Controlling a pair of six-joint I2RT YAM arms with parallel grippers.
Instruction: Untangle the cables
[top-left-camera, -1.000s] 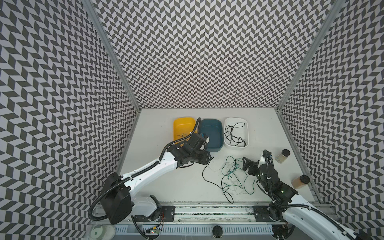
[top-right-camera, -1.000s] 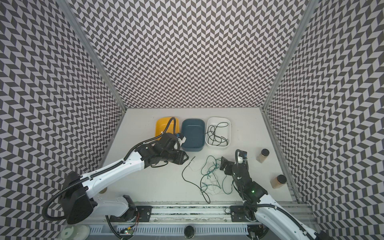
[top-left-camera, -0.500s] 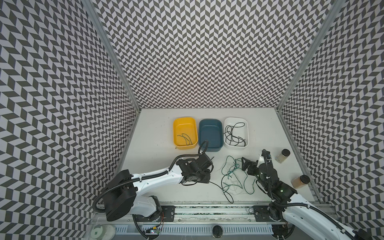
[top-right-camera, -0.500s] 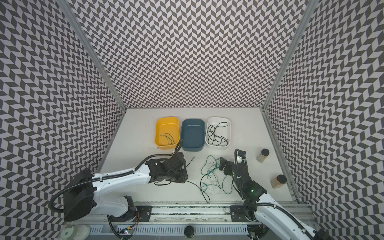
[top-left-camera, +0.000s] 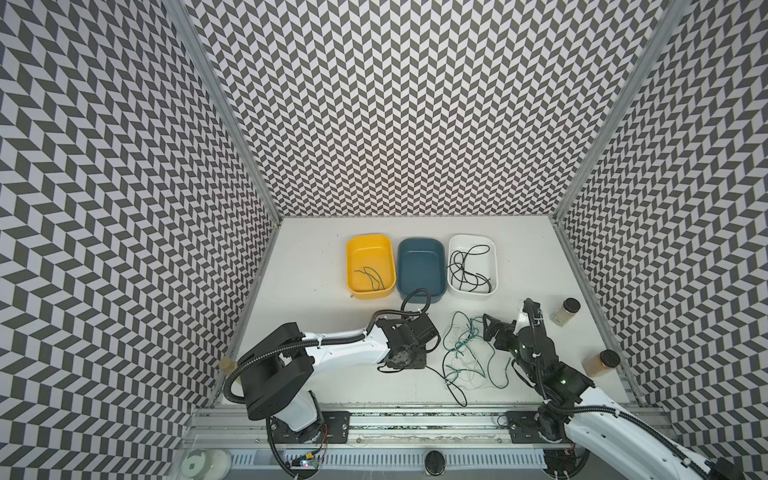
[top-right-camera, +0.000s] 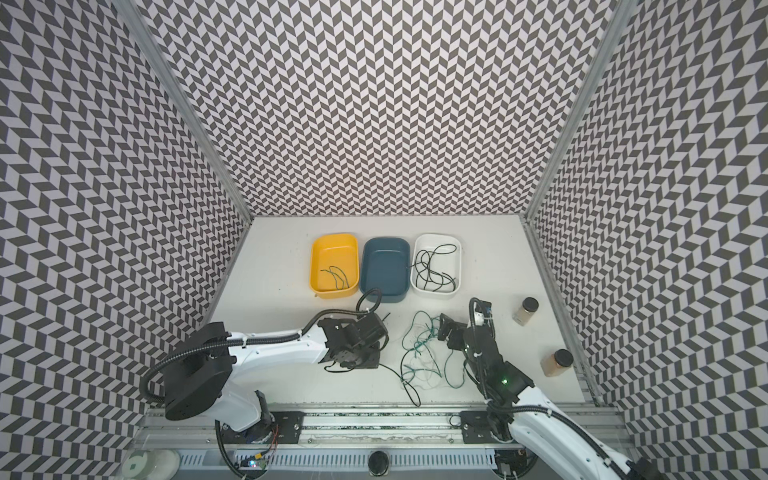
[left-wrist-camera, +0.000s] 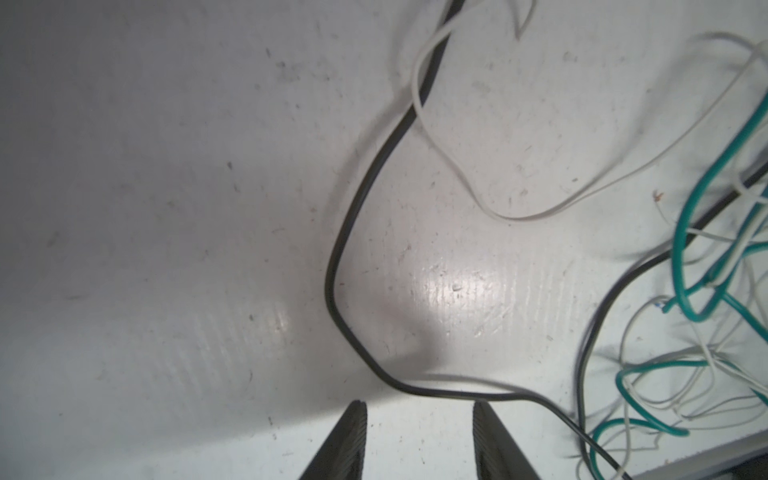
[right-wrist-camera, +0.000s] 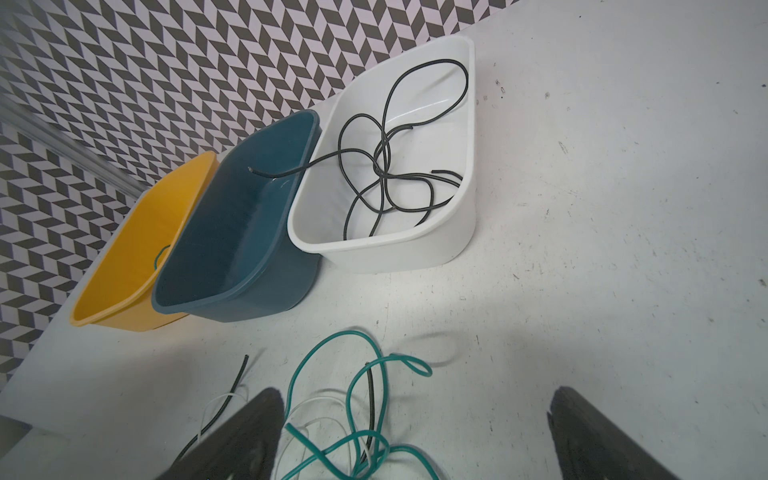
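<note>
Back from the yellow tray (top-left-camera: 351, 257), the left gripper (top-left-camera: 404, 362) is now sitting low at the lower middle of a top view, jaws partly apart and gripping nothing (a black cable (left-wrist-camera: 337, 257) is lying just ahead of them, seemingly untouched). Right of it the cables (top-left-camera: 465, 357) are lying tangled on the table (top-left-camera: 316, 299), the right gripper (top-left-camera: 493, 332) hovering at their right edge, jaws spread wide.
</note>
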